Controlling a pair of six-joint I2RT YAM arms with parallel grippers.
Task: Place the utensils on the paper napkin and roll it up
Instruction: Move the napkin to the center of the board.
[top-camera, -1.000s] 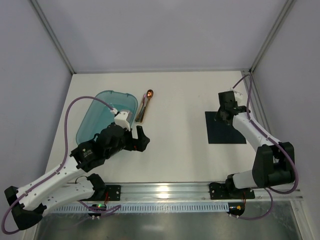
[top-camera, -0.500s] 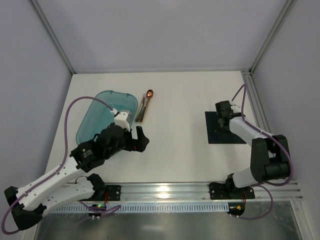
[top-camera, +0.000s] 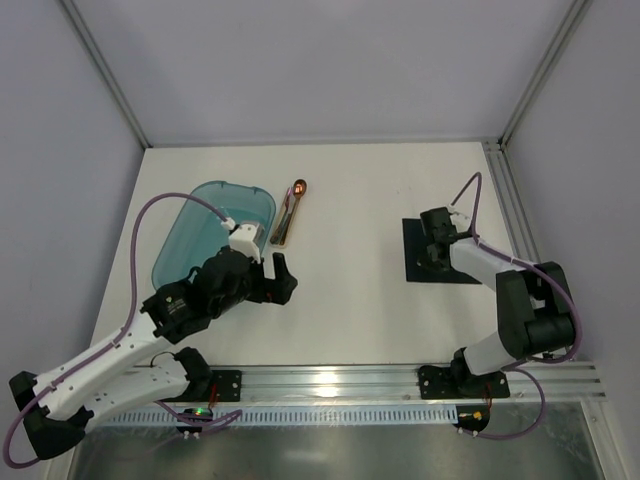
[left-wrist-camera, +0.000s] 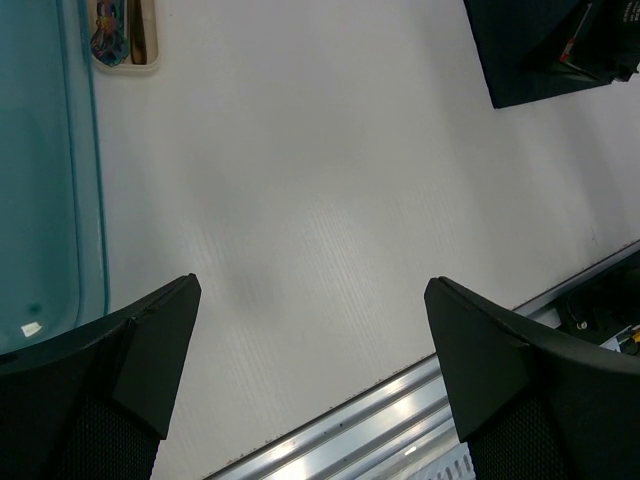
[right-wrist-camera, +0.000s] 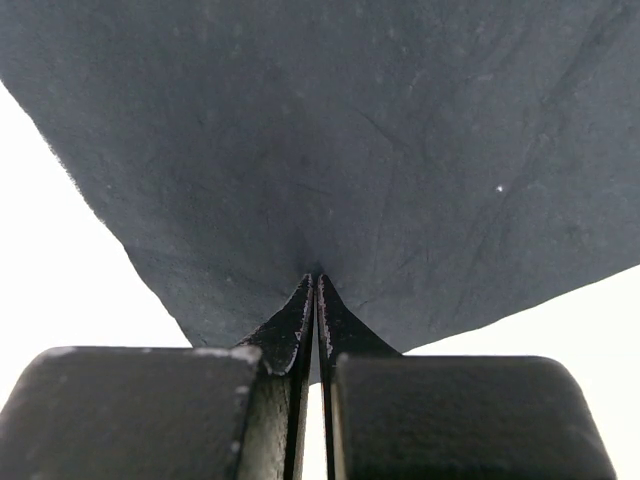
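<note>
Paper napkin (top-camera: 462, 274), right of centre — pressed and slid by shut right gripper (right-wrist-camera: 315, 290). Utensils (top-camera: 290, 212), upper left, lying top-to-bottom beside teal tub (top-camera: 205, 230) — just above spread left gripper (left-wrist-camera: 312, 300), the nearer arm

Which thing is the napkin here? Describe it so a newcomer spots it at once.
Look at the right half of the white table. The napkin lies there, pressed flat under the shut right gripper. It is the only dark navy, matte sheet; the tub on the left is see-through teal, and the cutlery beside it is shiny copper.
</note>
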